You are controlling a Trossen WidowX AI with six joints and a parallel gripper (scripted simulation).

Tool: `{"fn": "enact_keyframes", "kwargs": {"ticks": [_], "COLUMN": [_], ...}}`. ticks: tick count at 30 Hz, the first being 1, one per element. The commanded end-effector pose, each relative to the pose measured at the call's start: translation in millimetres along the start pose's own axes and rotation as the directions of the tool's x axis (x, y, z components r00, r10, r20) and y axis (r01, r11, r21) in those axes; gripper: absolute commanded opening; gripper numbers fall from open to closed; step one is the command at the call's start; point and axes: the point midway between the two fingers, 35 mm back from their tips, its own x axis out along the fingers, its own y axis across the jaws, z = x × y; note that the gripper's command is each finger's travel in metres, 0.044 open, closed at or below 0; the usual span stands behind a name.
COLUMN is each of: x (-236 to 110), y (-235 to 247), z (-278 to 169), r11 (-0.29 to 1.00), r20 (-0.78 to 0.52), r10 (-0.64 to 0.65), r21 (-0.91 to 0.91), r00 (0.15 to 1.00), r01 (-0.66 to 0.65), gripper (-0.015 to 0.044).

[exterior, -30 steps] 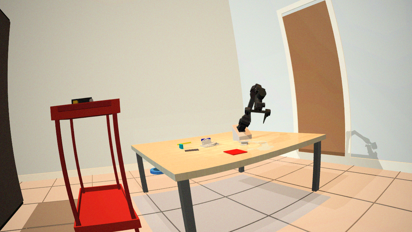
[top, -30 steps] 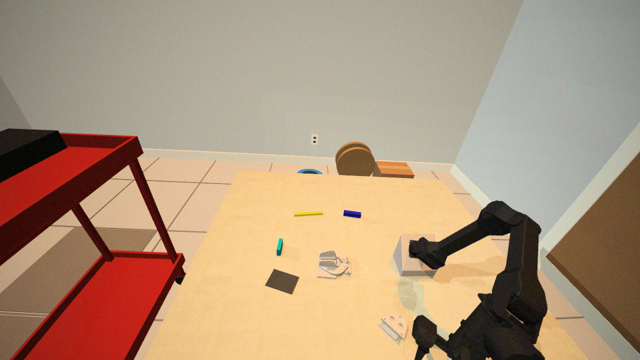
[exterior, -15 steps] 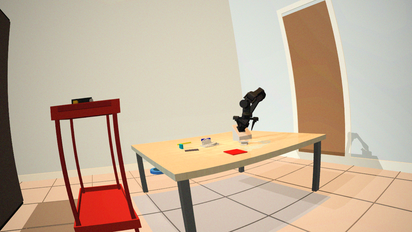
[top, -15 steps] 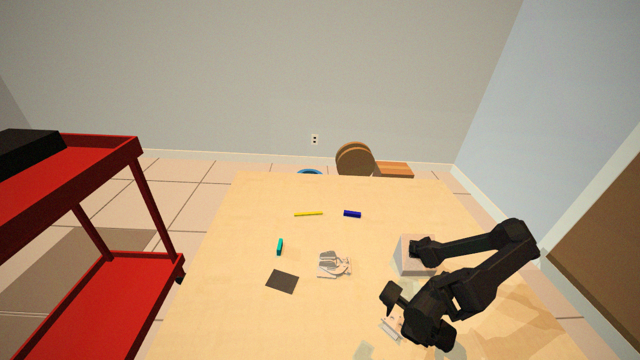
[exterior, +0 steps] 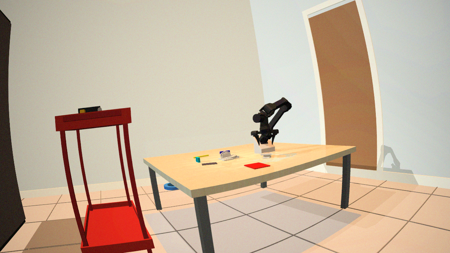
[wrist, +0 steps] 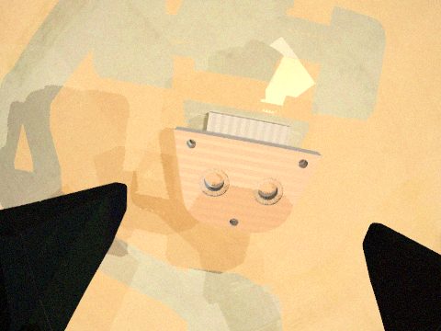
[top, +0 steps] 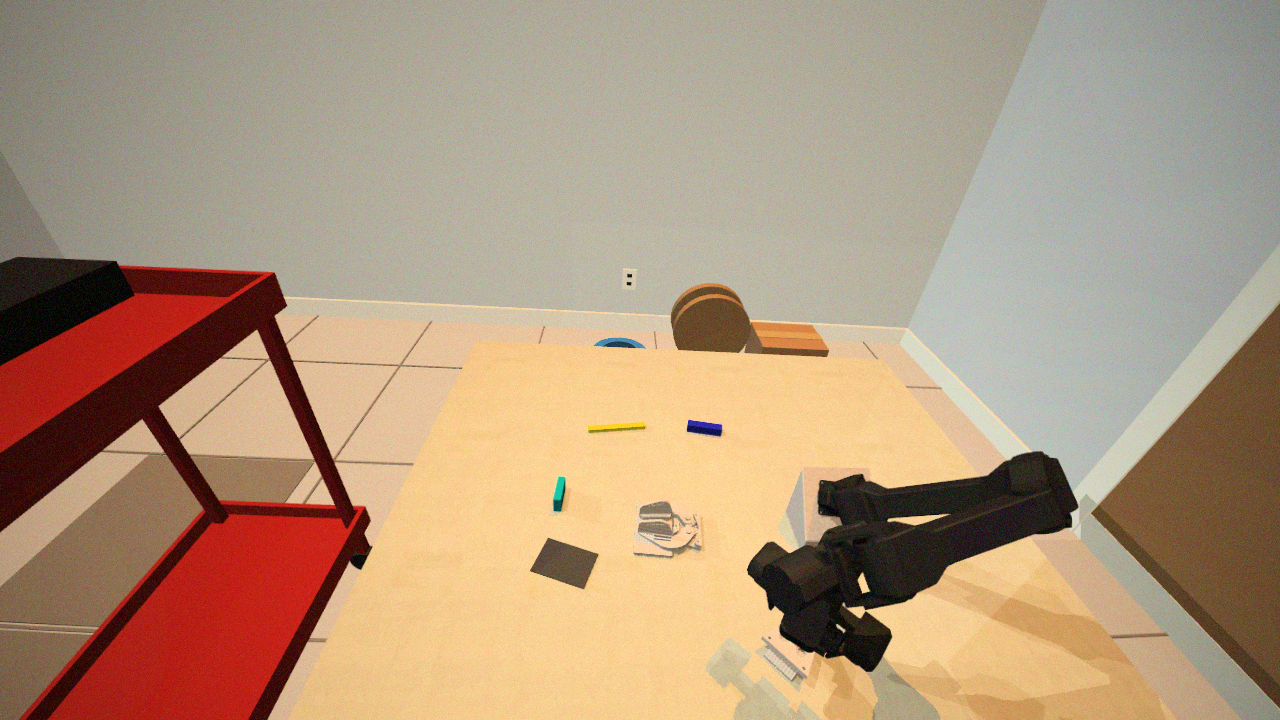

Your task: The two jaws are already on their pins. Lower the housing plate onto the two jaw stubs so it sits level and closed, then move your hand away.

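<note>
The housing plate (wrist: 243,156) (exterior: 267,155) is pale, with two large round holes, three small holes and a ribbed strip along one edge. It rests on the table near the arm's base; in the top view the arm partly covers the plate (top: 784,658). My gripper (wrist: 253,219) (exterior: 265,144) is open and empty, pointing down above the plate, with its fingers wide on either side in the wrist view. The pale base with the jaws (top: 680,535) (exterior: 225,154) stands apart from the plate, towards the table's middle. The jaw stubs are too small to make out.
Also on the table are a teal block (top: 559,493) (exterior: 198,159), a yellow bar (top: 616,427), a blue block (top: 704,428), a dark square (top: 563,563) (exterior: 209,163) and a red square (exterior: 257,165). The arm's pale mounting block (exterior: 264,148) stands behind the plate. A red cart (exterior: 110,226) stands beside the table.
</note>
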Motion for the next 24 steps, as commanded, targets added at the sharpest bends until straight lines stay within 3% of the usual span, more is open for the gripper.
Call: {"fn": "enact_keyframes", "kwargs": {"ticks": [1, 24], "x": [26, 47], "y": [1, 1], "z": [-4, -5], "r11": [1.0, 1.0], "r20": [-0.01, -0.009], "r10": [0.007, 0.009], "r21": [0.008, 0.009], "r00": [1.0, 1.0], "r01": [-0.007, -0.009], "gripper": [0.044, 0.044]}}
